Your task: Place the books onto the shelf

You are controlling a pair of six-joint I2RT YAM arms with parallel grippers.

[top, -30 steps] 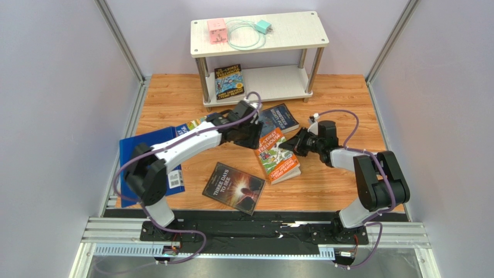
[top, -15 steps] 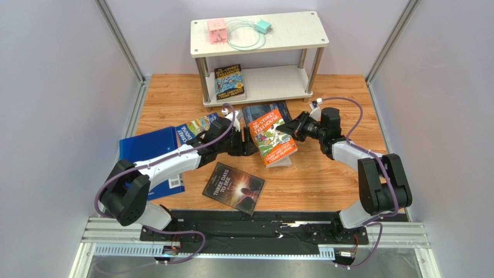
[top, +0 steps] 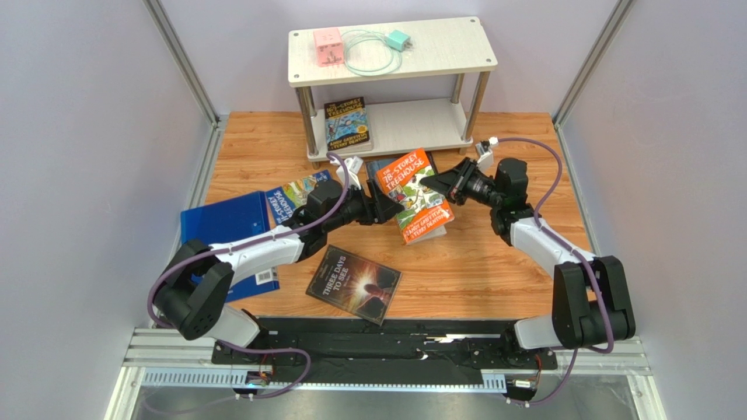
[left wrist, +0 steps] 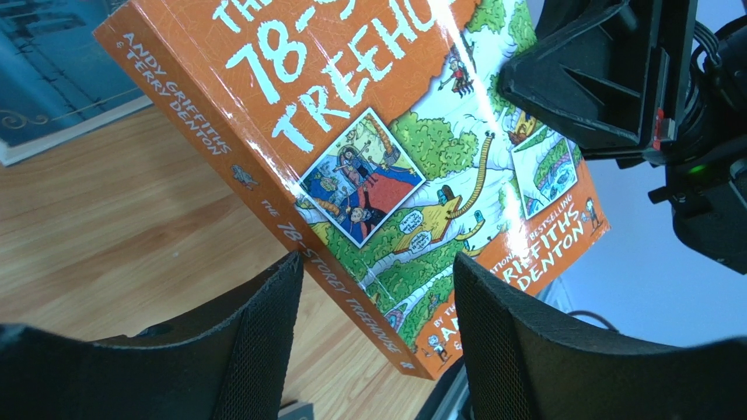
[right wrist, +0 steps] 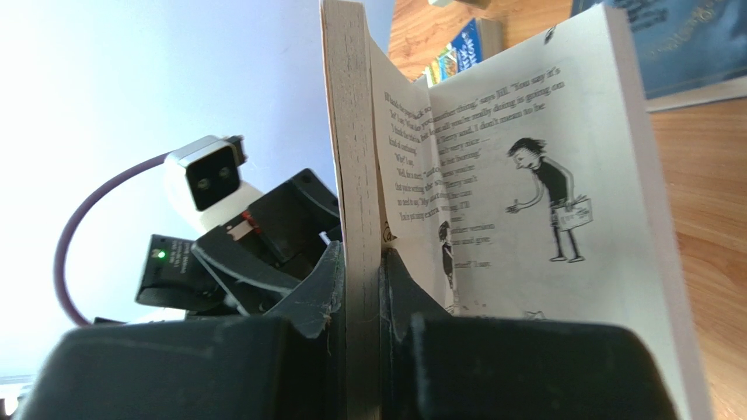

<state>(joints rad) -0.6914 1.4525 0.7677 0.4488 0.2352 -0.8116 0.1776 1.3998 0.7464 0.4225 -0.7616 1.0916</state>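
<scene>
My right gripper (top: 449, 182) is shut on the page edge of the orange "78-Storey Treehouse" book (top: 416, 196), which hangs tilted above the table. In the right wrist view the fingers (right wrist: 326, 278) pinch a block of pages (right wrist: 354, 175) while the rest falls open. My left gripper (top: 384, 210) stands open at the book's spine edge (left wrist: 421, 363), with nothing between the pads. A blue cartoon book (top: 347, 122) lies on the shelf's (top: 443, 54) lower board. The teal book (top: 294, 192), black "Three Days to See" (top: 353, 282) and dark blue-grey book (top: 386, 166) lie on the table.
A large blue folder (top: 219, 229) lies at the table's left edge. A pink box (top: 327, 45) and a teal charger (top: 399, 39) with its coiled cable sit on the shelf's top board. Grey walls close in both sides.
The right gripper has lifted the orange book off the table and carried it back toward the shelf. The left gripper has opened wider and risen beside the book's spine edge.
</scene>
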